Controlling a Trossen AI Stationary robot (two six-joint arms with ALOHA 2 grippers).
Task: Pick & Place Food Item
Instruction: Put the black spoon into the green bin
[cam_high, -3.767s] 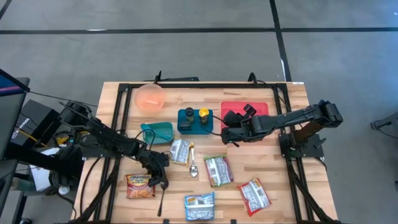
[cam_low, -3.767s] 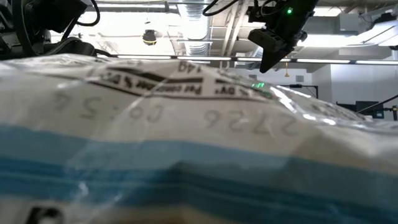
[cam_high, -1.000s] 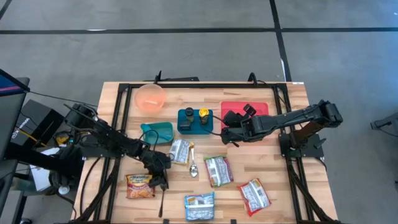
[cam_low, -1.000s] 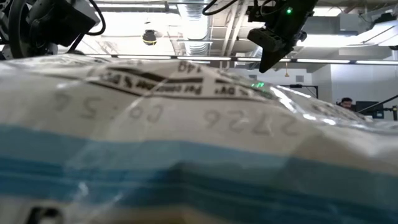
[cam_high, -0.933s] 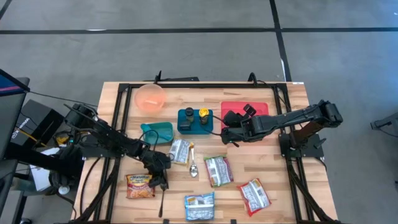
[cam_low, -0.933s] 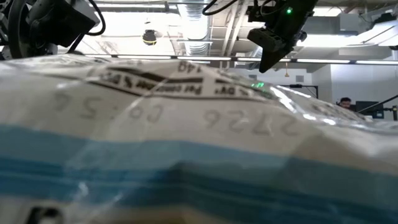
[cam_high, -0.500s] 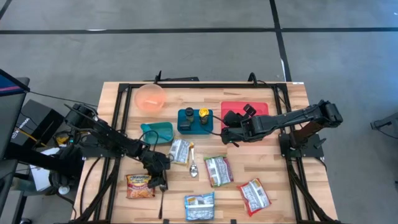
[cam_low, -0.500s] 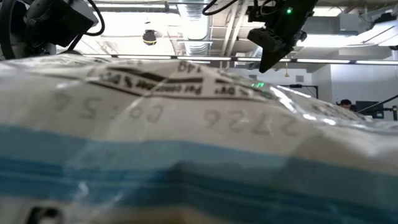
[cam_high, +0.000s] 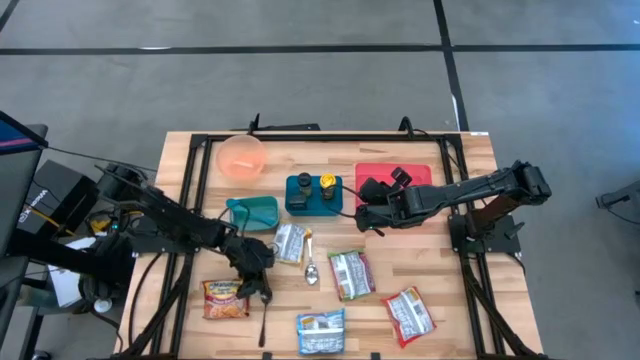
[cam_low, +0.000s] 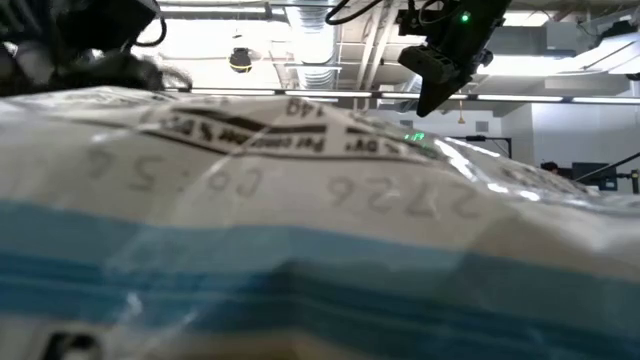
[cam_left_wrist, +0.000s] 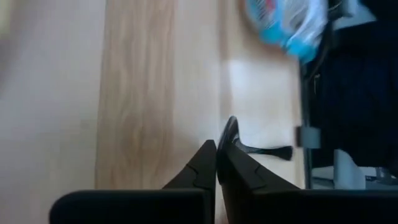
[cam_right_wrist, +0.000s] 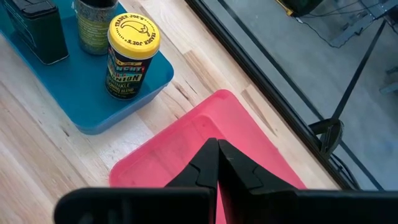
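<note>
Food packets lie across the near half of the wooden tabletop (cam_high: 450, 170): an orange noodle packet (cam_high: 225, 298) at the left, a blue-and-white packet (cam_high: 321, 332) at the near edge, a silvery packet (cam_high: 290, 243) beside the teal tray (cam_high: 252, 213), a green-and-white packet (cam_high: 351, 274) in the middle and a red-and-white packet (cam_high: 409, 314) to the right. None of them is held. The left end effector (cam_high: 262, 290) sits low over the tabletop just beside the orange noodle packet, its fingers (cam_left_wrist: 211, 163) pressed together, and the left wrist view shows a thin black utensil (cam_left_wrist: 249, 147) lying on the wood at their tips; whether the fingers pinch it cannot be told. A metal spoon (cam_high: 310, 268) lies between the silvery packet and the green-and-white one. The right end effector (cam_high: 366, 219) hangs over the near edge of the red tray (cam_high: 420, 172), fingers together and holding nothing. Next to that tray a blue tray (cam_high: 300, 200) carries a yellow-lidded jar (cam_right_wrist: 129, 56) and a dark container (cam_right_wrist: 37, 25). An orange bowl (cam_high: 241, 156) stands at the far left of the tabletop. In the low view the blue-and-white packet fills nearly everything in front of the camera.
</note>
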